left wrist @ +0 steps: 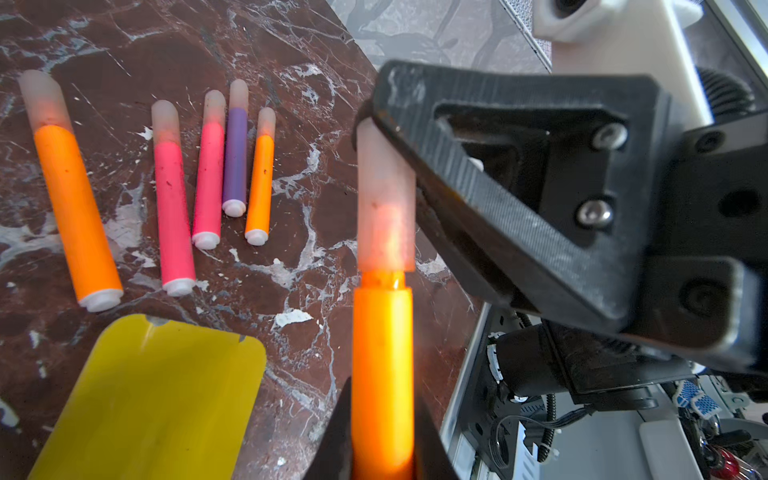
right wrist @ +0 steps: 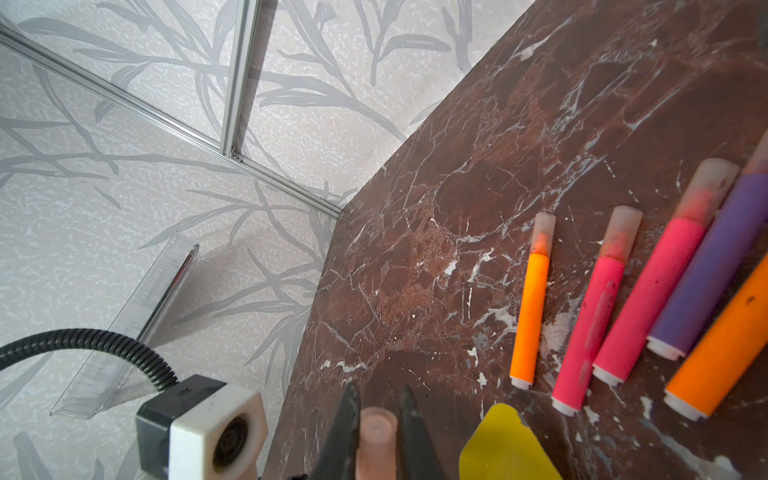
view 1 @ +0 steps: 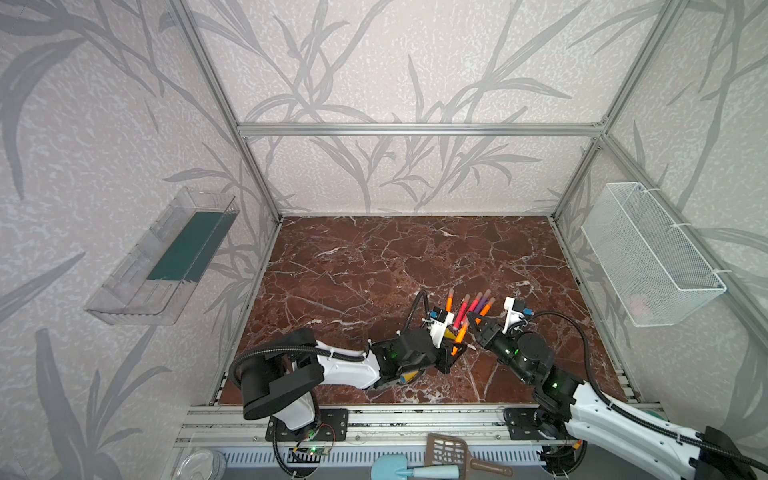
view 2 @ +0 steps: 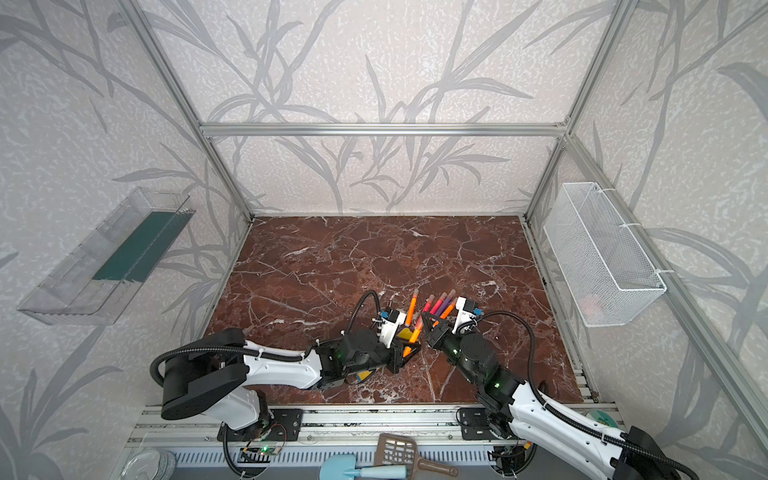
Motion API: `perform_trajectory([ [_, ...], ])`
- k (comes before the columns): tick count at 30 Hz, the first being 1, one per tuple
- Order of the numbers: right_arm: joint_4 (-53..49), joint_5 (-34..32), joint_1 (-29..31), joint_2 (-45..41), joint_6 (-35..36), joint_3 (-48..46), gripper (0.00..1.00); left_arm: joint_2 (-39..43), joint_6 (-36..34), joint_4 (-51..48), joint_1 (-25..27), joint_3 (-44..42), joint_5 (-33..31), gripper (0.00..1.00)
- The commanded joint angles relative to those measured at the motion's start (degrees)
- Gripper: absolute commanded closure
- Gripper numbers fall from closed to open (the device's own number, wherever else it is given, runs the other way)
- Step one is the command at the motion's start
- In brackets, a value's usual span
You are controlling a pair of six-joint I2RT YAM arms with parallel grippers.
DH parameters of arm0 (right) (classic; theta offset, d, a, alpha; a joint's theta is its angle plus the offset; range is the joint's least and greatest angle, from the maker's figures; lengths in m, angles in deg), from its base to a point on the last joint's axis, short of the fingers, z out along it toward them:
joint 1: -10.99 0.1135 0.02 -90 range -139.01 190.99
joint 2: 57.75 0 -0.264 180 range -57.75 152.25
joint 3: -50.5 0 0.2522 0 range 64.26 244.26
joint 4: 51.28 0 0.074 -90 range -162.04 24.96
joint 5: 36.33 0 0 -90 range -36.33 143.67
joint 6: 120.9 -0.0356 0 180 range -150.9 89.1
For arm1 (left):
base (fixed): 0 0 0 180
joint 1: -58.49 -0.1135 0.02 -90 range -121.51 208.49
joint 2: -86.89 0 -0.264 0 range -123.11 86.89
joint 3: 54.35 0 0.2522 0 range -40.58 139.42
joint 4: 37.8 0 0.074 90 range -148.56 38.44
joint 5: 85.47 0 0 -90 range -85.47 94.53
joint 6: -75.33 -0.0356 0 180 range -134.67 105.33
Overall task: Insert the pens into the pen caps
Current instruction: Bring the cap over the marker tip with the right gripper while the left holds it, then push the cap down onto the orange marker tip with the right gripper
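Left gripper [left wrist: 382, 419] is clamped round the sixth orange pen [left wrist: 382, 365], bracing it as the fixed half. The right gripper [right wrist: 377, 409], equally tight, pinches the pen cap [left wrist: 384, 208] and lines it up end-on, with a sliver of neck showing. Yellow shovel [left wrist: 153, 399] lies idle on the marble table [left wrist: 299, 137]. Five capped pens [left wrist: 208, 183] rest side by side, apparently finished. No writing is legible.

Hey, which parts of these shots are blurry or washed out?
Left wrist view: the held orange pen glows overexposed and soft near the lens, the yellow shovel is blurred, the capped pens look sharper. Right wrist view: the held cap is out of focus.
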Motion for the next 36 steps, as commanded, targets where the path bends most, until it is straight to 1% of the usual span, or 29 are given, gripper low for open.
perform_trajectory([
  [1,0.45,4.2,2.69,0.91,1.55,-0.99,0.88,2.73,0.91,6.84,-1.35,0.43,-1.07,1.0],
  [10,2.84,3.65,4.35,4.92,2.86,-0.45,0.85,4.96,2.65,10.96,-2.44,-2.42,1.86,1.0],
  [14,2.62,3.21,4.69,5.46,3.03,-0.29,0.78,6.16,2.28,10.11,-2.99,-3.24,0.99,1.0],
  [19,1.47,2.66,4.79,5.03,3.33,0.07,0.73,7.13,1.26,8.51,-3.05,-3.47,0.35,1.0],
  [25,-2.27,1.66,4.82,1.03,4.38,0.41,0.66,8.37,0.39,6.79,-3.0,-4.03,-0.93,1.0],
  [27,-4.03,1.61,4.86,-1.36,5.02,0.7,0.62,8.71,0.13,6.51,-3.03,-4.4,-1.43,1.0],
  [32,-6.99,1.68,4.79,-6.74,6.92,1.62,0.44,8.83,-0.91,4.98,-3.01,-4.32,-1.94,1.0],
  [34,-7.88,1.0,4.85,-7.7,7.51,2.49,0.37,8.46,-1.34,4.44,-2.92,-4.11,-1.75,1.0],
  [36,-6.68,0.24,4.81,-7.83,8.14,3.3,0.32,8.15,-1.63,4.14,-2.84,-4.02,-1.75,1.0],
])
